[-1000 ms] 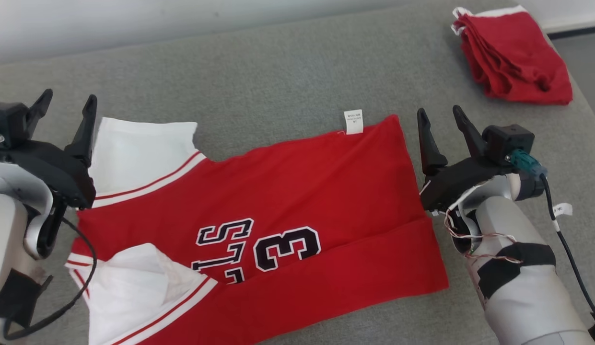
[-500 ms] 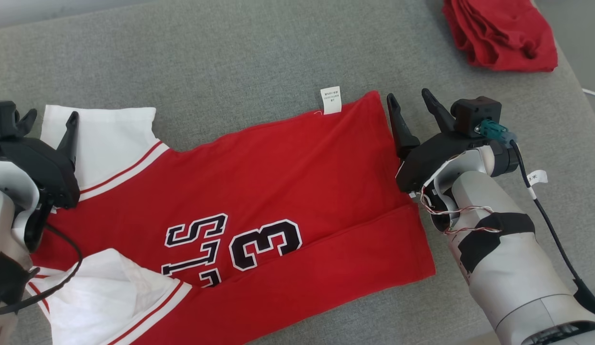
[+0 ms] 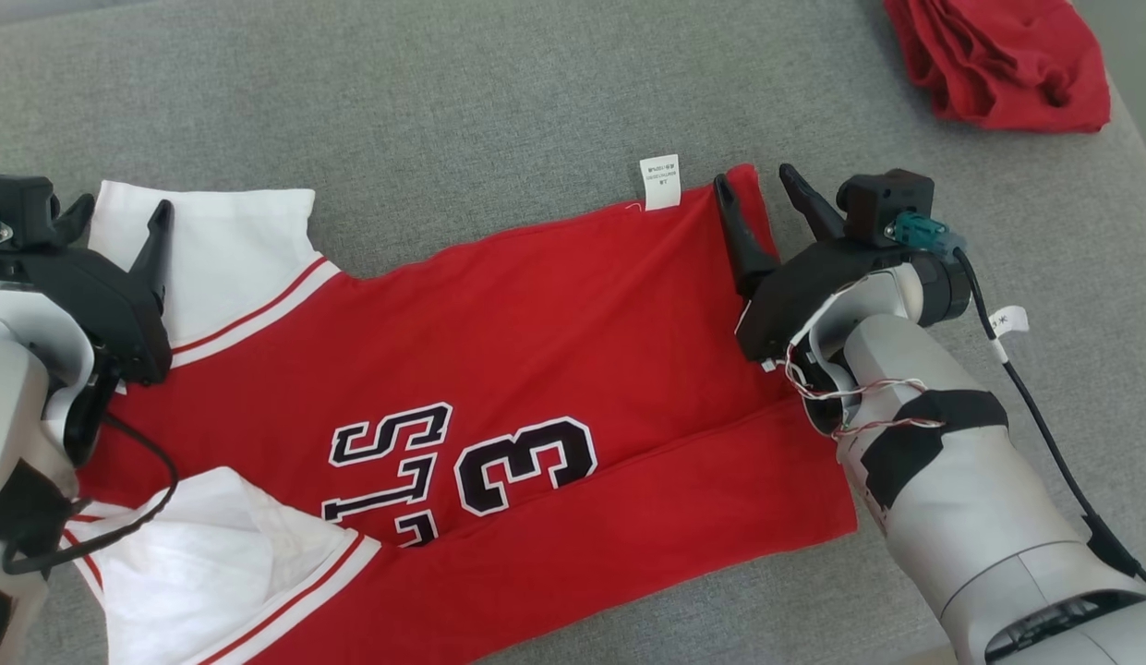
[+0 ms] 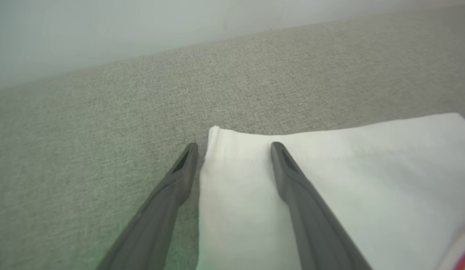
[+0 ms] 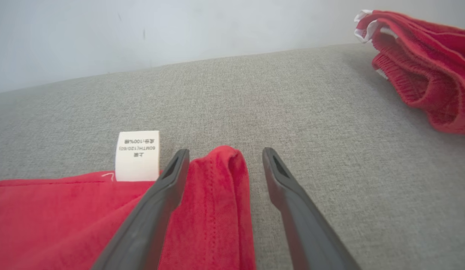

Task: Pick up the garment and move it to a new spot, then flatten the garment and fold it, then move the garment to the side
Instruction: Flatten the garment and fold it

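The left gripper point(image 3: 122, 208) and right gripper point(image 3: 753, 175) gaped empty astride the shirt's point(image 3: 536, 351) far corners, where a shallow pinch risked catching one layer.

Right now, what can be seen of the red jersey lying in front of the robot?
The red jersey looks like soft knit fabric, with white sleeves edged in red-and-white stripes, dark white-outlined numerals and a white care label at its far edge. It lies spread flat on the grey cushion, its near long edge folded over. The open left gripper straddles the far sleeve's corner and the open right gripper straddles the far hem corner; neither is closed on it.
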Robot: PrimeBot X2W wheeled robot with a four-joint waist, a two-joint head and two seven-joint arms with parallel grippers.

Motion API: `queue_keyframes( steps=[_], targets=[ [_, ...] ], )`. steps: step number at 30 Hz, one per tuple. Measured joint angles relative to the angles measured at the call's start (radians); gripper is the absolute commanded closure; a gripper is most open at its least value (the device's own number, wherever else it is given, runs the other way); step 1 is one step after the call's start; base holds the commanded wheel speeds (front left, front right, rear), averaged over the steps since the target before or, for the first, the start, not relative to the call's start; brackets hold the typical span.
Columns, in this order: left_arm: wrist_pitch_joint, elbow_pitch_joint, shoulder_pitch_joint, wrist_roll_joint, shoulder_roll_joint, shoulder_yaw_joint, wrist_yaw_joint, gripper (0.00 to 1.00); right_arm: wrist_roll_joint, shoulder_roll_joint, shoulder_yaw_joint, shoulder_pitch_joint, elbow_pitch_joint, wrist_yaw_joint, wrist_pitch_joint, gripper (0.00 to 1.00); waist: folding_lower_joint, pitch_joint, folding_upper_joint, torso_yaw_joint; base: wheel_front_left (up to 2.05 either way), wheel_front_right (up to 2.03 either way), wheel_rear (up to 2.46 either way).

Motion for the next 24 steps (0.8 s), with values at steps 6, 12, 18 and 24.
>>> queue_keyframes(
  steps=[6,12,18,24],
  targets=[
    [0.011,0.019,-0.034,-0.045,-0.004,-0.038,0.000,0.00,0.039,0.011,0.038,-0.037,0.035,0.000,0.033,0.48,0.0000,0.018,0.0000,0.007,0.00,0.00,0.00],
    [0.005,0.013,-0.046,-0.105,-0.011,-0.072,0.000,1.00,0.067,0.007,0.067,-0.054,0.048,0.000,0.019,1.00,0.0001,0.018,0.0000,0.017,0.00,0.00,0.00],
    [-0.090,-0.012,-0.049,-0.138,-0.011,-0.100,0.000,1.00,0.093,-0.029,0.084,-0.057,0.055,0.000,-0.013,1.00,0.0000,-0.024,0.0000,0.028,0.00,0.00,0.00],
    [-0.169,-0.051,-0.038,-0.174,-0.004,-0.127,0.000,1.00,0.134,-0.038,0.107,-0.033,0.045,0.000,-0.022,1.00,0.0000,-0.071,0.0000,0.044,0.00,0.00,0.00]
  ],
)
